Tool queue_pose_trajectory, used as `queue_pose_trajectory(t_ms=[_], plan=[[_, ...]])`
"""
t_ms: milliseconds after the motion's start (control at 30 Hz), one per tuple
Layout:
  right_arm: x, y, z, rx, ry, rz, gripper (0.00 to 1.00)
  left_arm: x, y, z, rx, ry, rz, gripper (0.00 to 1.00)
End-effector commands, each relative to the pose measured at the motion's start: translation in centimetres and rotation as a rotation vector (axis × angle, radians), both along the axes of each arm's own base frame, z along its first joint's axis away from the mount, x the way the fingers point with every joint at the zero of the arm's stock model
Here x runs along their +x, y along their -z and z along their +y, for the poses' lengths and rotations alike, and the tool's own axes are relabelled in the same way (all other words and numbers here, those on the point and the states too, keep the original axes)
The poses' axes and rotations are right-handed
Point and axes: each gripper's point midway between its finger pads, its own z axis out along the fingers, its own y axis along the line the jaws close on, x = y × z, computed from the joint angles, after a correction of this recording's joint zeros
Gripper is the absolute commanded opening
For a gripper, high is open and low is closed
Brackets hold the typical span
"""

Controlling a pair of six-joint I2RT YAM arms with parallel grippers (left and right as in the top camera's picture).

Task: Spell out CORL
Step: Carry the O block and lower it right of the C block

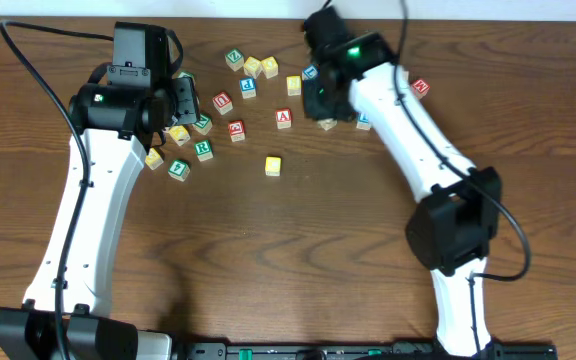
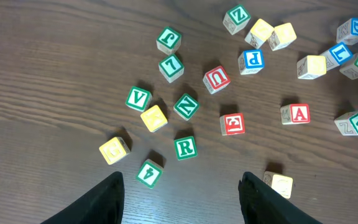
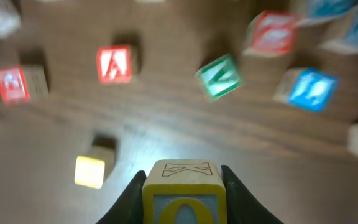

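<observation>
Right fingers (image 3: 129, 200) are clamped on the O block (image 3: 184, 194), one finger on each side face. It is a cube, so no long axis. Pale wood with yellow edging. The top face carries an outlined K, lying sideways in the right wrist view. The face toward the lower edge is blue with a yellow O, cut off by the frame. The bench (image 3: 166, 124) behind it is blurred. The block clears it.

Also legible in that view: red A block (image 3: 114, 64) and green V block (image 3: 218, 76).

Left fingers (image 2: 104, 200) are spread wide and grip nothing, above bare bench just short of the scatter.

R block (image 2: 185, 147) is green with a white letter, reads upright in the left wrist view, and sits just ahead of the left fingers. Green L block (image 2: 171, 66) lies farther out, its letter slightly tilted. Blue L block (image 2: 339, 54) lies far to the right, also tilted.

No C is legible. The letter on the red block (image 2: 232, 124) beside the R block is unclear.
</observation>
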Motion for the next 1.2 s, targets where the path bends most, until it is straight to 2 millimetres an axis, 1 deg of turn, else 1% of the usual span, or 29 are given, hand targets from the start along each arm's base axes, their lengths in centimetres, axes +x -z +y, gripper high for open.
queue_pose_trajectory(t_ms=[0, 133, 267, 400, 500, 700, 1067, 1167], plan=[[-1.9, 2.8, 2.5, -0.028, -0.057, 0.067, 0.14, 0.2, 0.2, 0.2, 0.002, -0.006, 0.008, 0.58], [-3.2, 5.5, 3.6, -0.062, -0.048, 0.125, 0.13, 0.1, 0.3, 0.2, 0.002, -0.007, 0.008, 0.58], [-4.3, 7.1, 4.1, -0.085, -0.039, 0.173, 0.13, 0.1, 0.3, 0.2, 0.003, -0.006, 0.009, 0.59], [-5.1, 7.5, 4.0, -0.103, -0.041, 0.199, 0.18, 0.1, 0.2, 0.2, 0.002, -0.007, 0.008, 0.59], [-5.4, 7.8, 3.8, -0.11, -0.033, 0.211, 0.2, 0.1, 0.2, 0.2, 0.002, -0.006, 0.008, 0.59], [-5.9, 9.3, 3.8, -0.116, -0.006, 0.224, 0.2, 0.1, 0.2, 0.2, 0.002, -0.007, 0.008, 0.59], [-5.8, 11.8, 4.6, -0.09, 0.024, 0.198, 0.19, 0.1, 0.2, 0.2, 0.002, -0.006, 0.008, 0.59], [-5.7, 12.0, 4.7, -0.085, 0.029, 0.193, 0.2, 0.2, 0.2, 0.2, 0.002, -0.006, 0.008, 0.59]])
